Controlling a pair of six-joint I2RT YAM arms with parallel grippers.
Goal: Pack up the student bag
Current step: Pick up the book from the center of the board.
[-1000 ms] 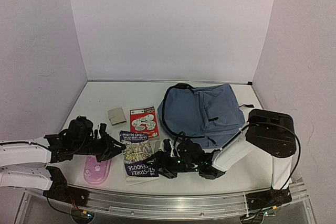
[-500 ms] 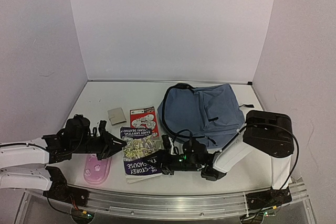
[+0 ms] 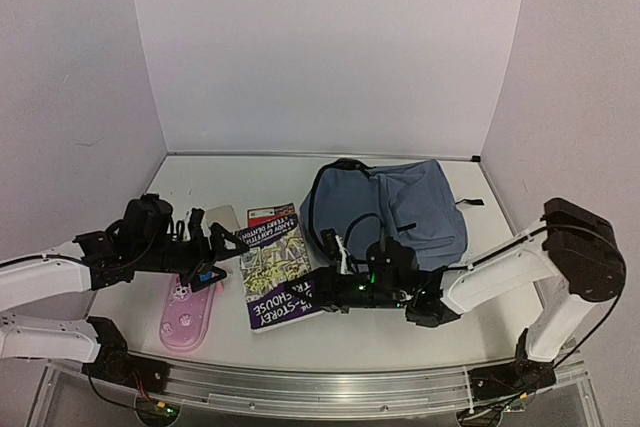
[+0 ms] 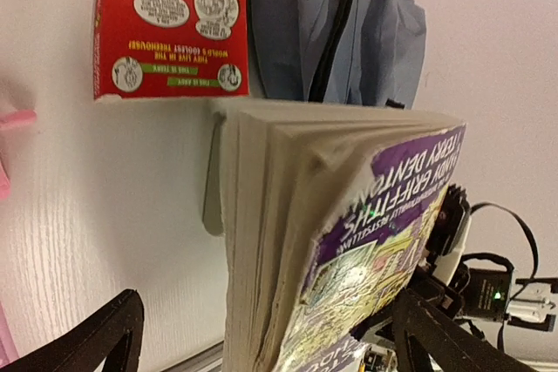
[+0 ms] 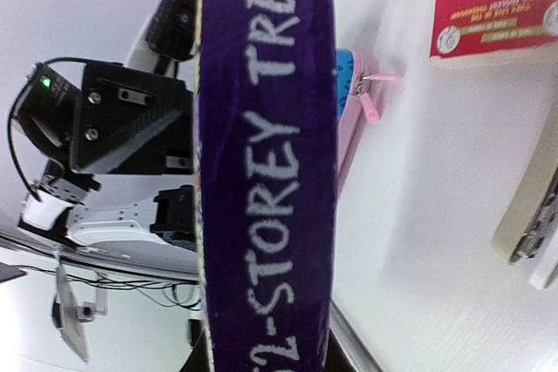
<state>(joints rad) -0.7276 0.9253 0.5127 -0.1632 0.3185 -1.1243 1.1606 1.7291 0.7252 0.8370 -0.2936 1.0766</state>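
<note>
Slate-blue backpack point(image 3: 385, 209), black straps and zips, lying flat at far right of table point(image 3: 200, 182). Just behind right gripper point(image 3: 325, 292), clamped on spine of purple book point(image 3: 278, 272). Well apart from left gripper point(image 3: 222, 252), spread wide, holding nothing.

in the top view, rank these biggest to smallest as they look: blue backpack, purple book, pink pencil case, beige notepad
1. blue backpack
2. purple book, tilted up, still clearly second
3. pink pencil case
4. beige notepad, partly hidden
</note>
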